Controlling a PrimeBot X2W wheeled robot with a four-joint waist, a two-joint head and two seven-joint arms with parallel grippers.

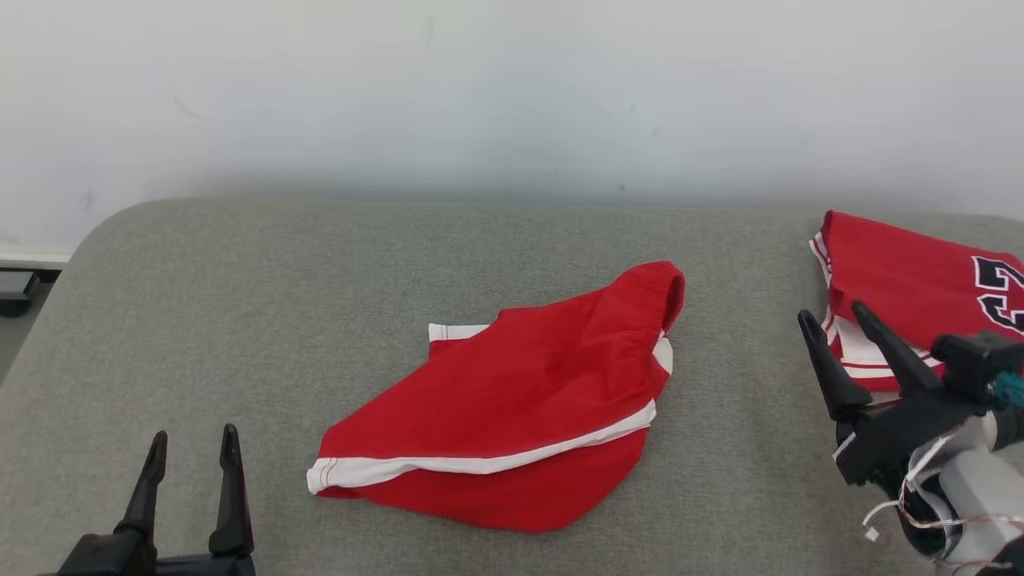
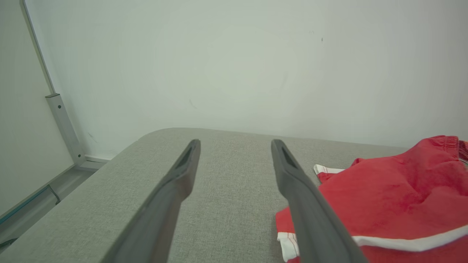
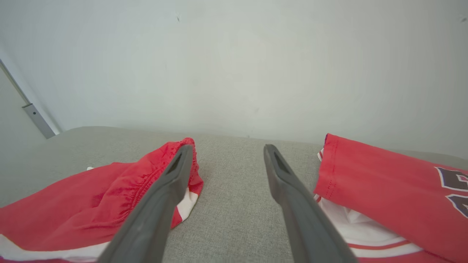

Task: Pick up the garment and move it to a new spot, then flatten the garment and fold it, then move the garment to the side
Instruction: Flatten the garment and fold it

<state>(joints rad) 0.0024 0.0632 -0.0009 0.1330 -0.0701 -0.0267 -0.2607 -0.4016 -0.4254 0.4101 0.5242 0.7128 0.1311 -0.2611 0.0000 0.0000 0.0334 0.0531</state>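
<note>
Meeting a white wall [image 1: 480,96], the grey fabric surface [image 1: 240,304] bears red shorts [image 1: 520,400]

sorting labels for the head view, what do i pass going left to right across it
left gripper → red shorts → red jersey at the right edge. The right gripper overlaps the jersey, so it is left out of the order.
</note>
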